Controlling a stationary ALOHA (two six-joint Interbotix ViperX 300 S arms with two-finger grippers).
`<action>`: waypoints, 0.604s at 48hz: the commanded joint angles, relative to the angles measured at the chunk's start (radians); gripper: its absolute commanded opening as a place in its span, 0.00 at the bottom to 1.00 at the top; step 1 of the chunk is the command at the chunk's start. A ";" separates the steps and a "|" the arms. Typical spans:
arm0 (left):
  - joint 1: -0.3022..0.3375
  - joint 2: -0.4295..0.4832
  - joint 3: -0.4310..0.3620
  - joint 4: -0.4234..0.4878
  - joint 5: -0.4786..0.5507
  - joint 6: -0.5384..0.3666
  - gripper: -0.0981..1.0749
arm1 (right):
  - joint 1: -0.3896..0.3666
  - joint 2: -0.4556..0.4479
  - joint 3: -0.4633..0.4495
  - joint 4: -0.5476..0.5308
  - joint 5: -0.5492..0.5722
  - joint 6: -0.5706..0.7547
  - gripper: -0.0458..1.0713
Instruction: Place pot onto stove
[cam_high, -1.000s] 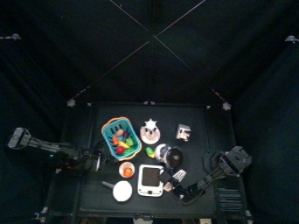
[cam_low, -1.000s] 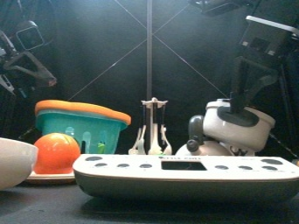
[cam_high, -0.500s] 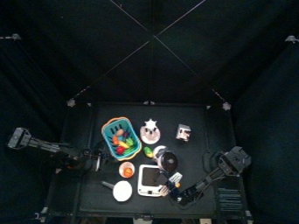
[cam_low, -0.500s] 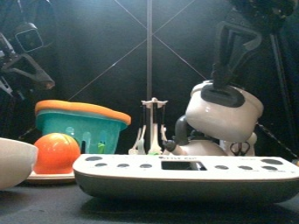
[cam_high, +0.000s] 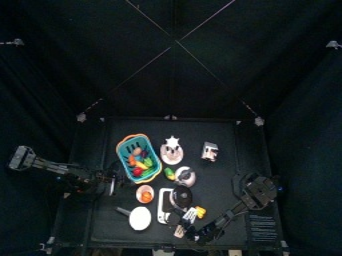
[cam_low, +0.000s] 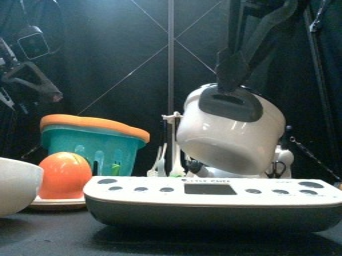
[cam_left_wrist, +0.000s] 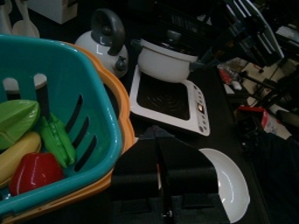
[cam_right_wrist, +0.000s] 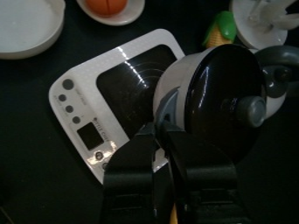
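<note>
I have the right gripper (cam_right_wrist: 176, 179) with its jaws clamped on the pot (cam_low: 230, 128), which hangs tilted above the stove (cam_low: 207, 202), not touching it. At the stove's nine o'clock, the left gripper (cam_left_wrist: 176, 179) rests by the basket (cam_left_wrist: 52, 114); its jaws are nearly closed.

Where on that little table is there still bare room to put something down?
The back strip behind the basket and the small box is bare, and so is the right side. The front middle is crowded: stove, bowl, kettle, and the pot hanging over the stove.
</note>
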 joint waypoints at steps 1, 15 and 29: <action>-0.002 0.002 -0.012 -0.002 -0.005 0.000 0.23 | -0.002 -0.002 -0.061 -0.011 -0.003 -0.032 0.41; -0.002 0.002 -0.012 0.000 -0.003 0.000 0.23 | -0.012 0.054 -0.118 -0.008 -0.028 -0.114 0.42; -0.002 0.002 -0.012 0.000 -0.003 0.000 0.23 | -0.029 0.061 -0.109 0.008 -0.060 -0.137 0.47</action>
